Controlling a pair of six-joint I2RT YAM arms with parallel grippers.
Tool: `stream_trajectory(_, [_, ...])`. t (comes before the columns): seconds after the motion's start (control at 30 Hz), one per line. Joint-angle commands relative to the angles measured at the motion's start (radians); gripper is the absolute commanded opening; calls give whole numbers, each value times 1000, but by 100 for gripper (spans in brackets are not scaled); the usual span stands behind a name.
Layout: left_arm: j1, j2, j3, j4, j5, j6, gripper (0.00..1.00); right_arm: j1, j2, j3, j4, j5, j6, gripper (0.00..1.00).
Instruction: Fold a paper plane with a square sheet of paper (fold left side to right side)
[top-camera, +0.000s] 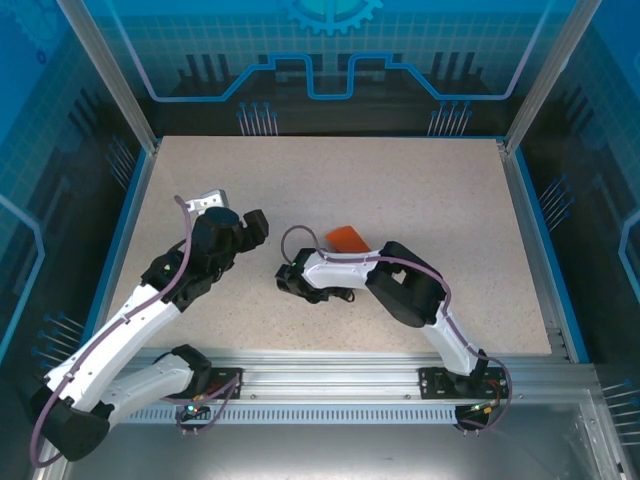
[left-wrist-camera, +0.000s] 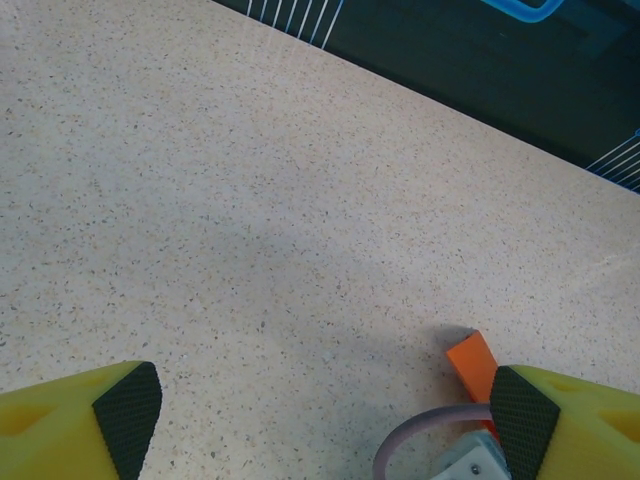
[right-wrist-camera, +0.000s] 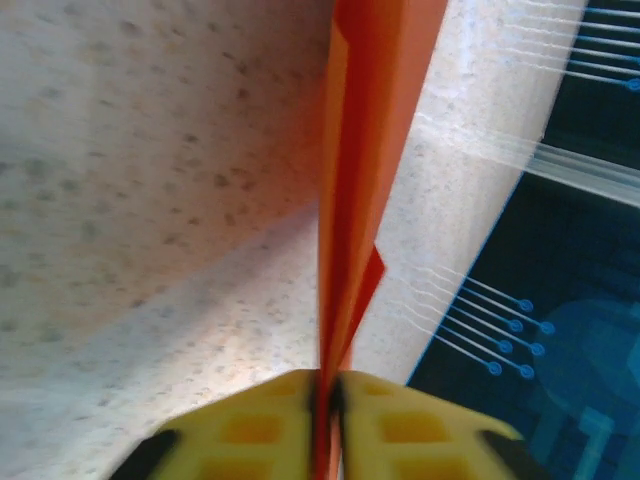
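The orange paper plane (right-wrist-camera: 368, 150), narrow and layered, is clamped by the right pincer (right-wrist-camera: 325, 395); the left pincer (left-wrist-camera: 325, 418) is spread wide.

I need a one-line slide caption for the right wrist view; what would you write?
Right gripper pinching the folded orange paper edge-on, speckled table behind.

Orange paper (top-camera: 347, 238): mostly covered by right arm (top-camera: 345, 268) from above; blurred and cropped by top edge in right wrist view, lower end buried between right end effector (right-wrist-camera: 325, 385) fingers.
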Motion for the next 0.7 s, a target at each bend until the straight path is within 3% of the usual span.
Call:
stream_trajectory(0.0, [9,11,-13,7,-9,-10,90,31,-22,-13,56,-92,-40,26])
stream_trajectory(0.2, [8,65,-10,30,77,-6,91,41,-161,-82,124,-258,-65,50])
stream_trajectory(0.43, [9,157,-8,90,225,-16,91,28,-496,-252,273,-509,-105,79])
stream_trajectory(0.57, [9,271,-6,182,403,-35,91,-84,-684,-350,361,-676,-111,83])
stream_trajectory(0.67, [6,385,7,273,553,-55,90,-231,-830,-445,473,-858,-118,85])
